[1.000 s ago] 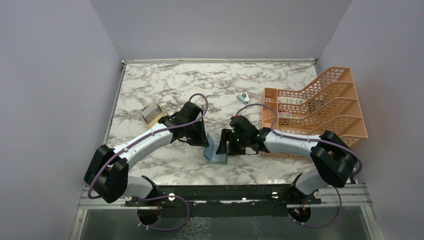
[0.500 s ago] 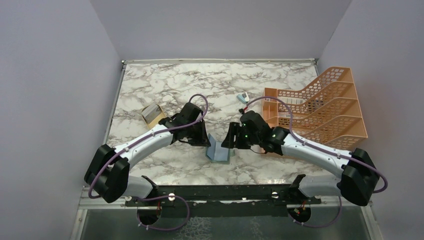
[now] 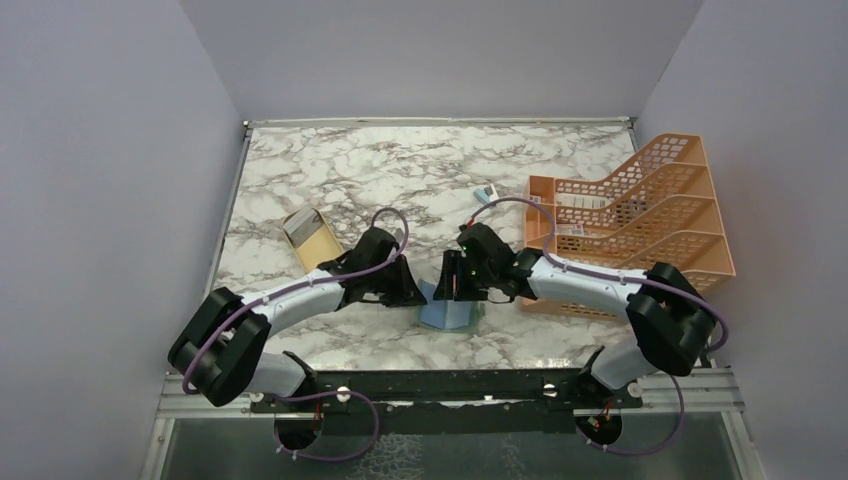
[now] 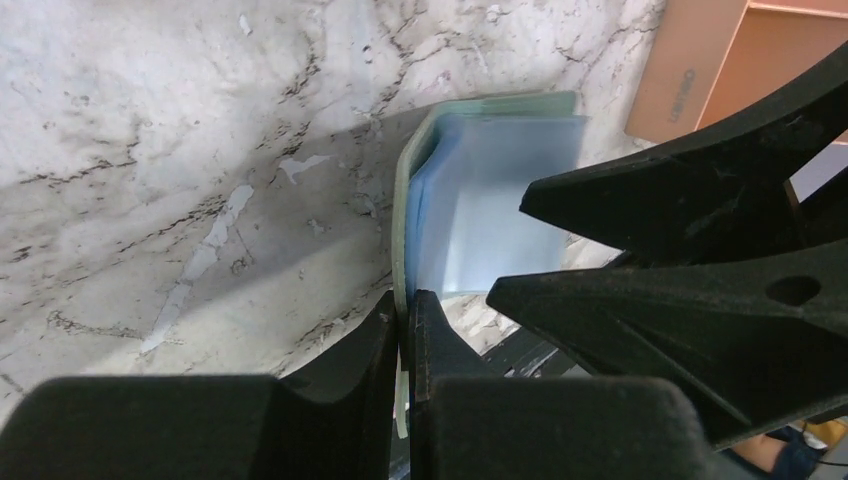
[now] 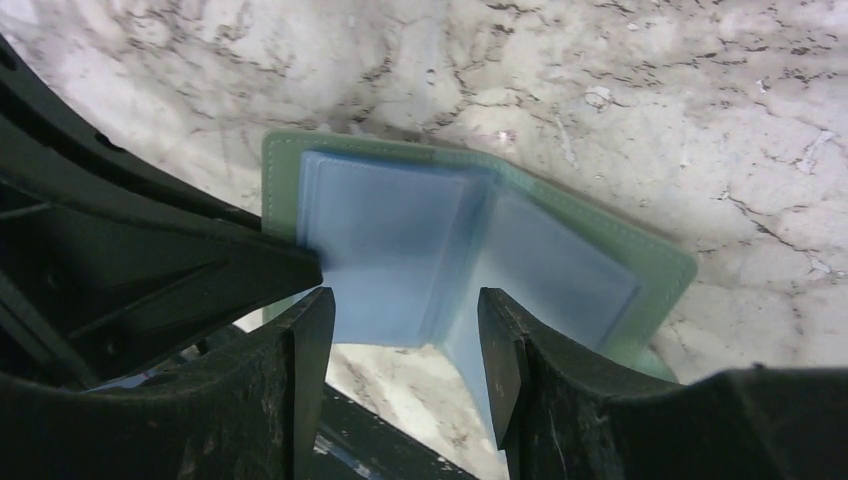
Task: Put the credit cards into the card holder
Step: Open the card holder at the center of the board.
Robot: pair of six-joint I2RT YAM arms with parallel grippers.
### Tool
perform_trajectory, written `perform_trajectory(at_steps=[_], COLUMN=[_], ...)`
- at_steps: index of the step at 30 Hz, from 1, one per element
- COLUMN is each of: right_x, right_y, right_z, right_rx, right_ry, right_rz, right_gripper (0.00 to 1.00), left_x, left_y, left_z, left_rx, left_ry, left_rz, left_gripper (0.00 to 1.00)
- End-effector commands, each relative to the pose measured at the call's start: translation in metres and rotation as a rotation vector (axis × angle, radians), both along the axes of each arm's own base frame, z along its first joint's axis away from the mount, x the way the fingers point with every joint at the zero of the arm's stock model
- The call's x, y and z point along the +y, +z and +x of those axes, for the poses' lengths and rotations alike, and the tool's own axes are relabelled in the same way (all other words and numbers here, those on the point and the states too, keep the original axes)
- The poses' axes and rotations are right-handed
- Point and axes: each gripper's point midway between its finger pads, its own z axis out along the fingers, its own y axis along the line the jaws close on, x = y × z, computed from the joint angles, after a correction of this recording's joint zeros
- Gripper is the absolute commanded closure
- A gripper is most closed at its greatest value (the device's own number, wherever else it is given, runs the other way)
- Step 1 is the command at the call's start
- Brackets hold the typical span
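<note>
The card holder (image 3: 447,315) is a grey-green wallet with pale blue pockets, standing open in a V on the marble between my two grippers. My left gripper (image 4: 405,310) is shut on the edge of its left flap (image 4: 402,230). In the top view that gripper (image 3: 412,290) sits just left of the wallet. My right gripper (image 5: 405,335) is open over the card holder (image 5: 400,230), with the fold between its fingers and nothing pinched. From above, this gripper (image 3: 452,288) is over the wallet's far edge. The credit cards (image 3: 300,226) lie on a tan dish (image 3: 325,250) at the left.
An orange mesh file rack (image 3: 640,225) fills the right side, close behind my right arm. A small blue-and-white gadget (image 3: 486,194) lies just left of the rack. Walls close in the table on the left, back and right.
My left gripper has drawn the wallet toward the near edge and spread it wider. My right gripper has swung back over the wallet with its jaws somewhat narrower.
</note>
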Motion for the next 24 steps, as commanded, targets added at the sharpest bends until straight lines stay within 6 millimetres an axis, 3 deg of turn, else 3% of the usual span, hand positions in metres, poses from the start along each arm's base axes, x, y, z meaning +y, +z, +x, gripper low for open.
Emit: perform_trajectory(at_steps=[1,5,11,18,24], right_x=[-0.015,-0.028,-0.028,-0.024,-0.021], right_y=[-0.018,-0.027,-0.032,-0.031,-0.036], right_z=[0.001,0.001,0.002,0.002,0.001], right_rx=[-0.005,-0.007,0.002,0.003,0.016], right_ry=[-0.009,-0.025,-0.011,-0.005,-0.006], right_rz=[-0.105,-0.171,-0.198,-0.202,-0.264], right_gripper=[0.43,0.39,0.35,0.34,0.34], left_x=[-0.012,0.001,0.013,0.031,0.059], left_y=[0.006,-0.005,0.000,0.012,0.028], left_z=[0.004,0.003,0.009,0.026,0.051], left_rx=[-0.026,-0.016,-0.058,-0.108,-0.152], left_ry=[0.037,0.047,0.071,0.107,0.165], left_rz=[-0.113,-0.013,0.052,0.149,0.192], left_gripper=[0.98,0.83,0.60,0.48,0.46])
